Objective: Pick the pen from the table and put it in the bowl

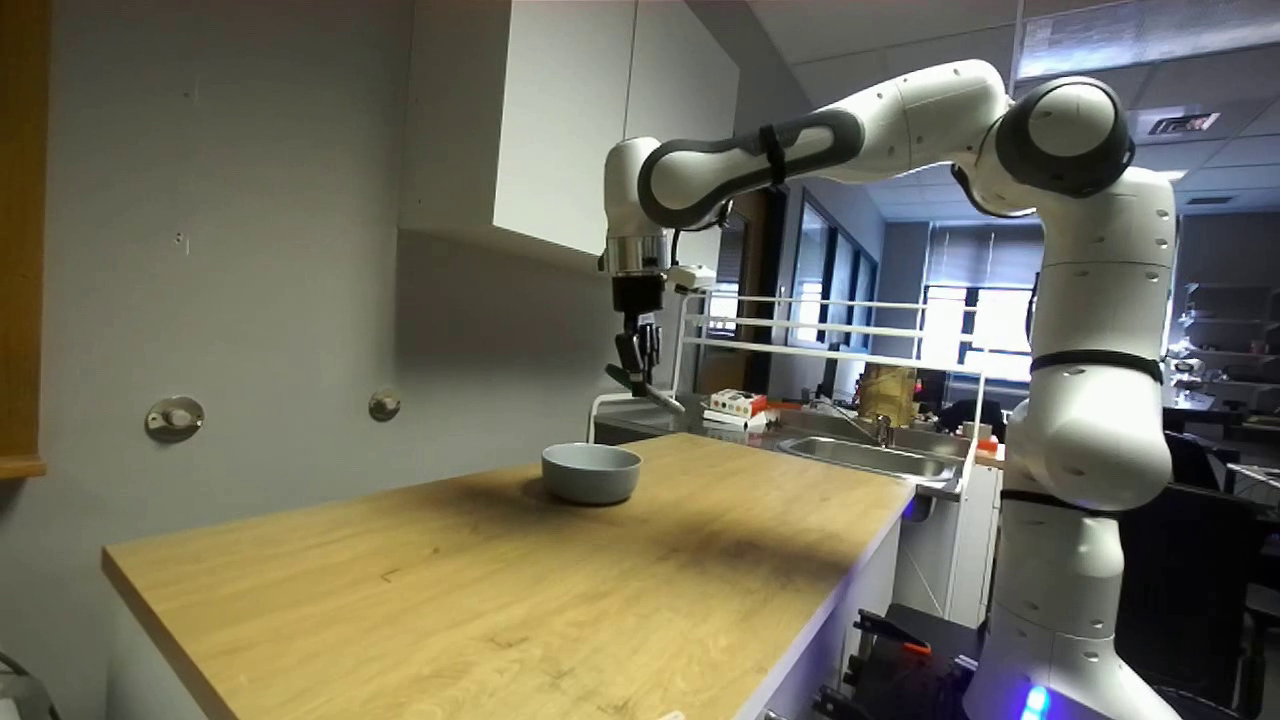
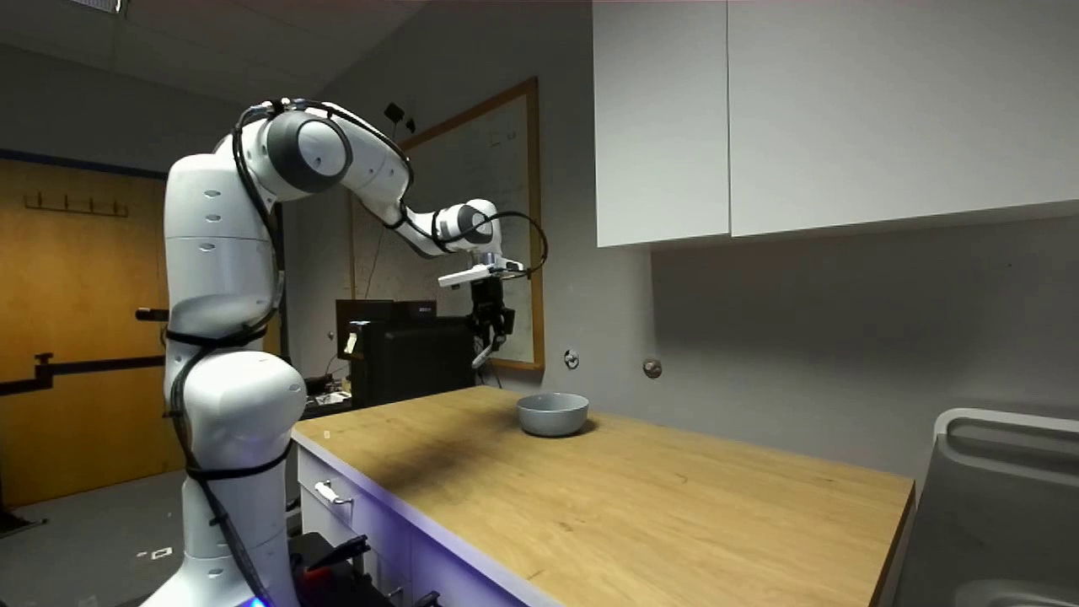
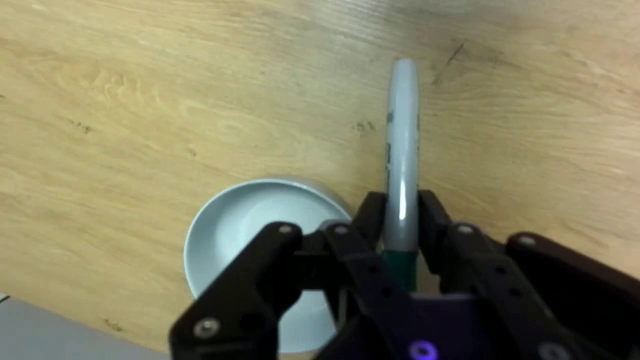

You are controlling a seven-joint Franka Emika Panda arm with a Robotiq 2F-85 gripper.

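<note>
The pen (image 3: pixel 403 145) is a grey-white marker with a green end. My gripper (image 3: pixel 402 212) is shut on it near the green end, with a black finger pressed on each side. In both exterior views the pen (image 1: pixel 662 400) (image 2: pixel 483 355) hangs tilted in the gripper (image 1: pixel 640 375) (image 2: pixel 491 335), well above the table (image 1: pixel 560 590) (image 2: pixel 657 506). The pale grey bowl (image 1: pixel 590 482) (image 2: pixel 552 417) stands upright on the table, lower than the gripper. In the wrist view the bowl (image 3: pixel 202 240) is left of the pen, partly hidden by the gripper's left side.
White wall cabinets (image 1: pixel 565 120) (image 2: pixel 843 118) hang over the table by the grey wall. A white rail frame (image 1: pixel 830 350), a sink (image 1: pixel 870 455) and a small red-white box (image 1: pixel 737 403) are beyond the table's far end. A dark monitor (image 2: pixel 421 358) stands behind the gripper.
</note>
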